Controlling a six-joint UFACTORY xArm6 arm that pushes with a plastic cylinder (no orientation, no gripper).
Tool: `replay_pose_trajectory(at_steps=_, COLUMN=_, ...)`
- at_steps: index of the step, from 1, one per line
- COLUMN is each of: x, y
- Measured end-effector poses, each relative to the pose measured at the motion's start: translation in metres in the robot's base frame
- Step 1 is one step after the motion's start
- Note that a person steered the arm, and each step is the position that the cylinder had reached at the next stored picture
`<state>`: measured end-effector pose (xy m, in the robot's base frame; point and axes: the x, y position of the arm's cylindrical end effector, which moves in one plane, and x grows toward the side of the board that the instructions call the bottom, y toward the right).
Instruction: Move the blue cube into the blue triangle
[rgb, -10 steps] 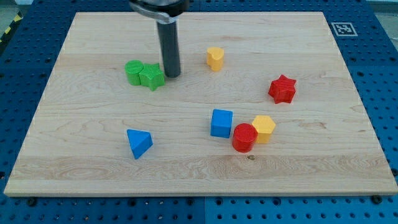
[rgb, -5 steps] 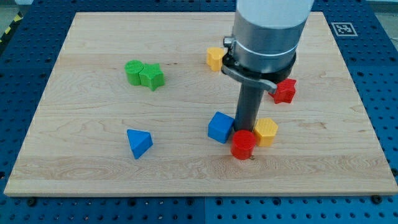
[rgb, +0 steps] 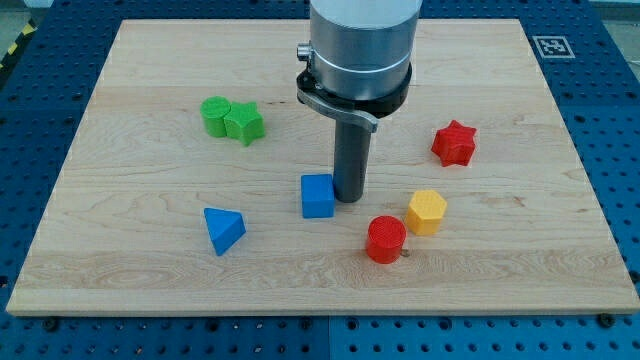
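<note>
Now my tip (rgb: 349, 197) touching blue cube (rgb: 317, 196) right side; blue triangle (rgb: 223, 230) apart.

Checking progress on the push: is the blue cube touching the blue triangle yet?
No, the blue cube sits apart from the blue triangle, with bare board between them.

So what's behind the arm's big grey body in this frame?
The board runs behind the grey arm body, but that stretch is covered, so any block there is unseen. My tip shows beside the blue cube.
</note>
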<state>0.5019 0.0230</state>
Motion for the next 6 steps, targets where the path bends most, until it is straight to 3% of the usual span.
replay_pose_trajectory(at_steps=4, x=0.012, y=-0.079)
replay_pose_trajectory(at_steps=6, x=0.012, y=-0.039)
